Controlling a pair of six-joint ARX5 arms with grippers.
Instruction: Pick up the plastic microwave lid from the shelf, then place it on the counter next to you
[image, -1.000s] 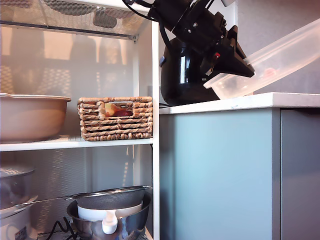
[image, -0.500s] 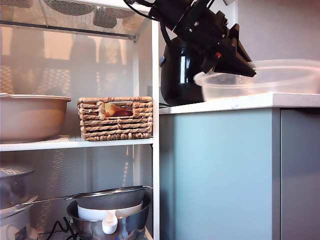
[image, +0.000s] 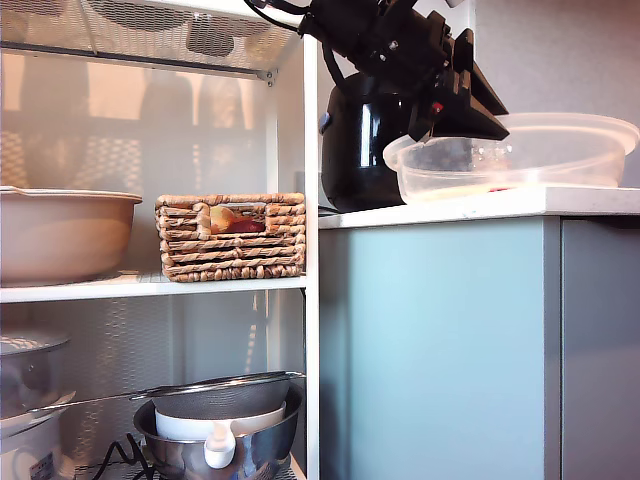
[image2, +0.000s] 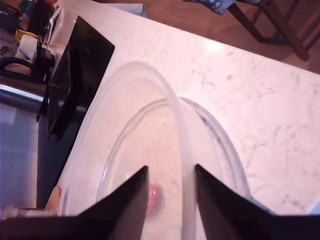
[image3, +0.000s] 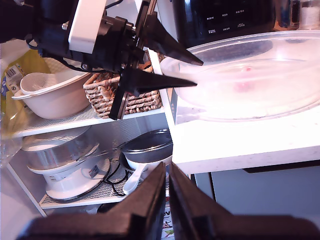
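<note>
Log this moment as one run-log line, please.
phase: placing | plastic microwave lid: rim-up on counter | first end effector: open astride lid rim | second end effector: shut, empty, below counter edge

My first gripper (image: 478, 118) is angled downward from the top of the exterior view, its black arm descending from above. Its two black fingers (image2: 131, 200) stand parted, one on each side of the wall of the plastic microwave lid (image: 545, 155); contact cannot be confirmed. My second gripper (image3: 166, 192) is held low, well apart from the first, its jaws almost together with nothing between them.
</note>
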